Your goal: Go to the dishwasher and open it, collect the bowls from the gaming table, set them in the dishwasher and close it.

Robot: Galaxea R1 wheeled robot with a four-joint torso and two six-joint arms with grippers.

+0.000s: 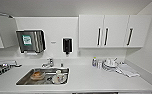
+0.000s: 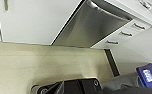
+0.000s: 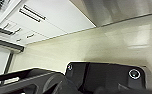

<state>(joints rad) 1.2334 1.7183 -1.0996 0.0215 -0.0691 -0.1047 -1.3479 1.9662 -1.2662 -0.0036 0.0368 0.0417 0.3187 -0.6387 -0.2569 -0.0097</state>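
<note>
Half the dishwasher point(image 2: 92, 27) front cut off, door closed, sink point(image 1: 23, 79) dishes blurred, both arms' jaws' state impossible to tell

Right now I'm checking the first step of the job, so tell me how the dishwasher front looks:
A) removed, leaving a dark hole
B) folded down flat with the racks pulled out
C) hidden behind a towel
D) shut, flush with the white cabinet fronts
D: in the left wrist view the brushed-steel dishwasher front stands closed, its bar handle at the upper edge, in line with the white drawers beside it; no racks are exposed.
</note>
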